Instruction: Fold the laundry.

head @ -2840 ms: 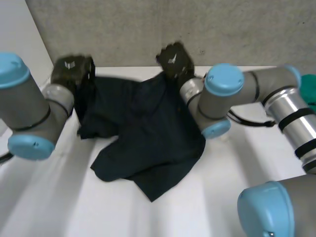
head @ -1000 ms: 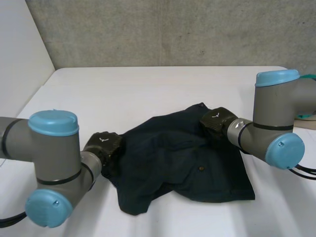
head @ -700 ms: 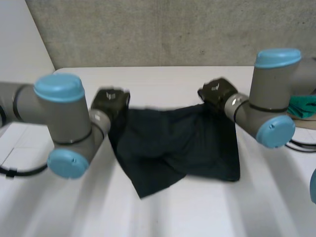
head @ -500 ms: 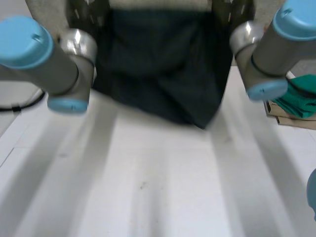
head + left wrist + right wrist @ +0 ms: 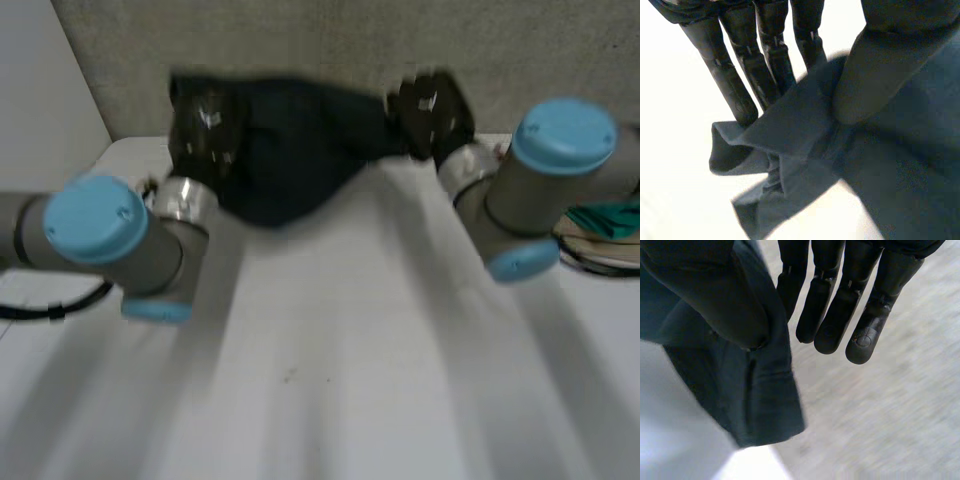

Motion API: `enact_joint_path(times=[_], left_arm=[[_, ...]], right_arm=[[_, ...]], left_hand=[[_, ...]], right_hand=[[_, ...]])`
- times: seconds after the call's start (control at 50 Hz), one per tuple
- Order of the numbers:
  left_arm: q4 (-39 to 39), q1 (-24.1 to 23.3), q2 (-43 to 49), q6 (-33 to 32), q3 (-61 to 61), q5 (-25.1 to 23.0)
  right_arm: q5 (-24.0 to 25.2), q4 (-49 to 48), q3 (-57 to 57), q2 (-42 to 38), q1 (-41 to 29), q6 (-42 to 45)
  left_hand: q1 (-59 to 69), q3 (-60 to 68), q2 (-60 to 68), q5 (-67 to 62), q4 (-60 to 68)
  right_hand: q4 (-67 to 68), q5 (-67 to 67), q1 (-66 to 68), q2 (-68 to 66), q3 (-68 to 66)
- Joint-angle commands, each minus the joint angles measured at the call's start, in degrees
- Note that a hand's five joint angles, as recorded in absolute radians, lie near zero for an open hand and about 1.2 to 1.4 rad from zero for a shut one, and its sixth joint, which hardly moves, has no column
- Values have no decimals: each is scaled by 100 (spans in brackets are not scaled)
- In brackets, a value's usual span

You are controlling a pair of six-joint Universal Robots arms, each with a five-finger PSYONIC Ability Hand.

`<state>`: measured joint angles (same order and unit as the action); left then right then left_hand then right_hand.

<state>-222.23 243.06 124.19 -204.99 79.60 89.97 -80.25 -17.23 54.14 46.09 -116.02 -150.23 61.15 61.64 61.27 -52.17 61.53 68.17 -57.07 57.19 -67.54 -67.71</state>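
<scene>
Around the work cell, what surfaces are present? (Trainee)

Flat white table (image 5: 330,380) in front of the robot. Rough grey concrete-look wall (image 5: 330,40) behind its far edge, and a plain white wall (image 5: 40,90) at the robot's left. Green cloth item (image 5: 608,215) at the table's right edge, apart from both hands. (Technician)

Where is the workpiece? (Trainee)

Dark navy fabric garment (image 5: 290,150): raised in front of the grey wall and stretched between the two hands. Its lowest part hangs nearer the left hand (image 5: 205,130). Contact with the table cannot be determined. (Technician)

Arm pose? (Trainee)

Left arm (image 5: 110,240) and right arm (image 5: 540,190) both reach forward over the table. Each hand is lifted at one end of the garment, with the right hand (image 5: 430,100) at the right end. (Technician)

Grip condition? (Trainee)

Left wrist view: fingers (image 5: 762,65) straight, with the thumb (image 5: 880,65) pressing a folded edge of the garment against them in a pinch grip. Right wrist view: fingers (image 5: 835,305) straight, with the thumb (image 5: 705,295) clamping a hemmed edge against the side of the nearest finger. The remaining fingers stand free of the cloth. (Technician)
</scene>
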Motion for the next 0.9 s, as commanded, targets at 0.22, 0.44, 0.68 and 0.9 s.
enact_joint_path(times=[0.22,0.44,0.68,0.9], left_arm=[[3511,-154,-834,143,811,56],[3423,66,-1476,1128,1654,29],[3397,83,-1020,1163,1778,12],[2764,101,-475,1093,1419,64]], right_arm=[[71,1125,2169,900,71,230],[36,1125,3006,1710,71,117],[18,1160,3270,2150,89,-481],[53,1151,3367,2176,89,-499]], left_hand=[[-3428,-3477,-3440,3530,-3466],[-3077,-3126,-3089,3179,-3115],[-2521,-2570,-2533,2623,-2559],[-2487,-2536,-2499,2589,-2525]], right_hand=[[1183,-1293,2281,-1246,-1229],[1183,-1293,2281,-1246,-1229],[1183,-1293,2281,-1246,-1229],[1183,-1293,2281,-1246,-1229]])
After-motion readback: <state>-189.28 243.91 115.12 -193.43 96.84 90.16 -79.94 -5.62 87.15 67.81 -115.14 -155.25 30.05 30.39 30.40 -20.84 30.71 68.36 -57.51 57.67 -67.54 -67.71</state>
